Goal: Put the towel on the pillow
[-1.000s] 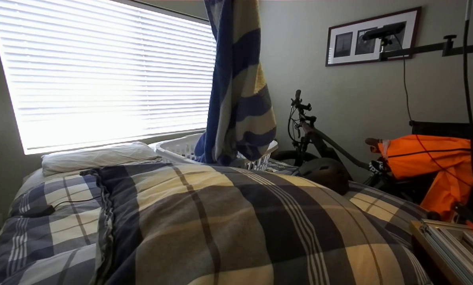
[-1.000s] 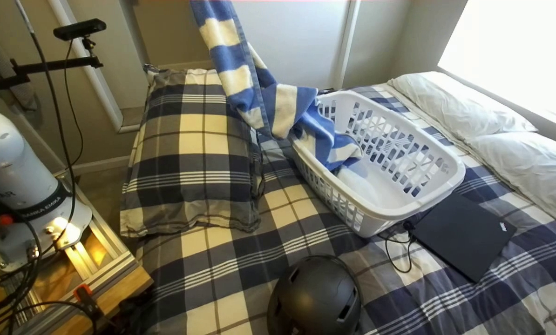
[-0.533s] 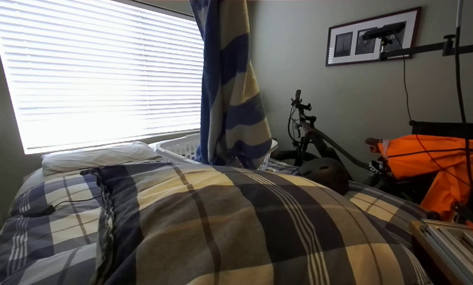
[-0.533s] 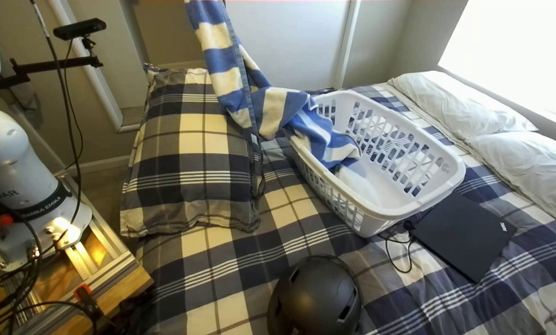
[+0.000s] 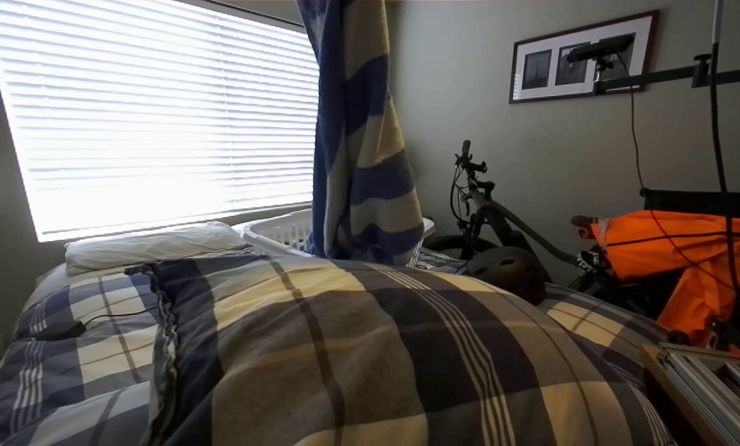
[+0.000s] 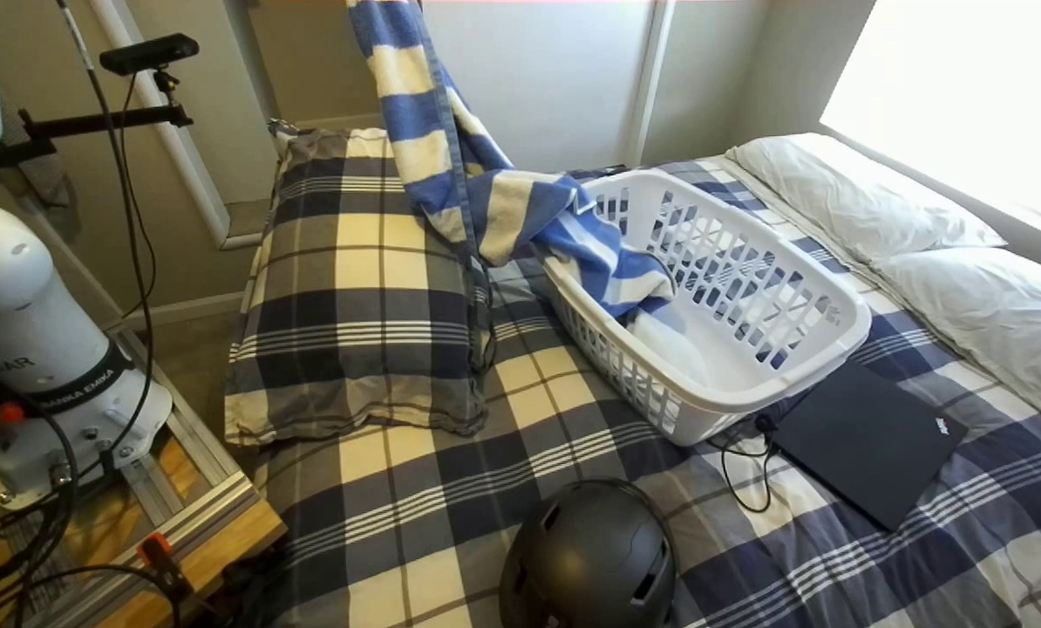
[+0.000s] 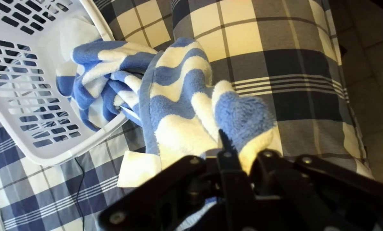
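Note:
The blue and cream striped towel (image 5: 357,142) hangs in a long vertical fold. In an exterior view its upper part (image 6: 411,113) passes in front of the plaid pillow (image 6: 346,279) and its lower end lies over the rim into the white laundry basket (image 6: 721,397). In the wrist view the towel (image 7: 175,93) hangs below my gripper (image 7: 234,142), which is shut on a bunched part of it; one fingertip is hidden by cloth. The pillow (image 7: 303,61) lies below and to the right there. The gripper is out of frame in both exterior views.
A black helmet (image 6: 590,558) and a closed black laptop (image 6: 869,445) with a cable lie on the plaid bed. White pillows (image 6: 860,192) lie by the window. A camera on a bar (image 6: 150,57) stands near the arm's base (image 6: 58,384). Something pale lies in the basket.
The hanging towel has shifted left in both exterior views, mostly during the earlier half second. Its lower end still lies in the basket. The arm has moved slightly; the hold is unchanged.

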### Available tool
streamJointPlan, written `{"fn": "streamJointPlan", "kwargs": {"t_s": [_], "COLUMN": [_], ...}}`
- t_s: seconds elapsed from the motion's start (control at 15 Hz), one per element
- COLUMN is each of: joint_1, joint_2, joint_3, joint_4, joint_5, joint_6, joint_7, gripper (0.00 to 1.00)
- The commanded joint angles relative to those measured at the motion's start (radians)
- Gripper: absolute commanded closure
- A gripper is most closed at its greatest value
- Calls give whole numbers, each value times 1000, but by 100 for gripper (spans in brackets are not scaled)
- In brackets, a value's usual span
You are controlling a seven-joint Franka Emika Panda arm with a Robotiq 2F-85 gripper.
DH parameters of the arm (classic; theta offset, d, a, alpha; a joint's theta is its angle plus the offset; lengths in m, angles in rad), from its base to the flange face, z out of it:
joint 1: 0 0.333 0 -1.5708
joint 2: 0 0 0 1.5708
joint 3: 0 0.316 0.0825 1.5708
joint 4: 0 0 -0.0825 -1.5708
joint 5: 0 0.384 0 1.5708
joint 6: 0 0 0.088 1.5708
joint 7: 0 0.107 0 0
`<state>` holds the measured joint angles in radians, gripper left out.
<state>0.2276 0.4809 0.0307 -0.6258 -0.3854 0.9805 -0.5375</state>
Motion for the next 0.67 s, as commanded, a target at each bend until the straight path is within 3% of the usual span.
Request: {"fn": "streamJointPlan", "kwargs": {"t_s": [0.0, 0.6], "joint_1": [-28, -64], "joint_2": [33, 155], "joint_3": [40, 150], "joint_4": [0, -117], "joint_5": [102, 395], "joint_6": [80, 573], "joint_7": [3, 6], "gripper": [97, 97]}}
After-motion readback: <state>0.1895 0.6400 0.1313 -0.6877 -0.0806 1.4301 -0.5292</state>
